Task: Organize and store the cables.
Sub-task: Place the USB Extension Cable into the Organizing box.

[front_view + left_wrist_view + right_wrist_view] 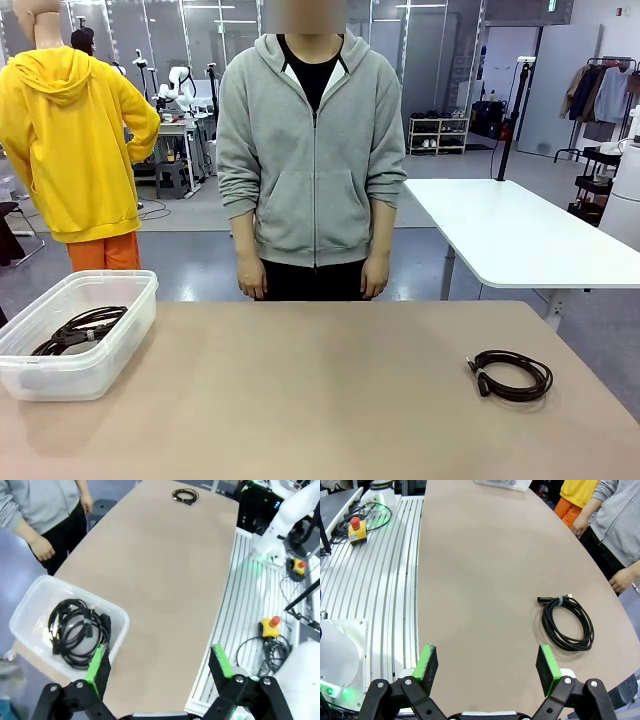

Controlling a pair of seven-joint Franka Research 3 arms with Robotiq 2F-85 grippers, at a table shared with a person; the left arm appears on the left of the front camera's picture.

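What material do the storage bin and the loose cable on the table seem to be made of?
The bin: probably plastic, translucent and milky; the coiled cords inside show dimly through its wall, and its rim is rounded.

The loose cable: a black cord, seemingly with a rubber or soft plastic jacket, matte with a faint sheen; it holds a neat coil. Its plug end looks like hard black plastic, though the exact material is unclear.

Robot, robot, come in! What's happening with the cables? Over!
Both grippers open, empty. One coiled cable loose on table; others in clear bin. Nothing in the way.
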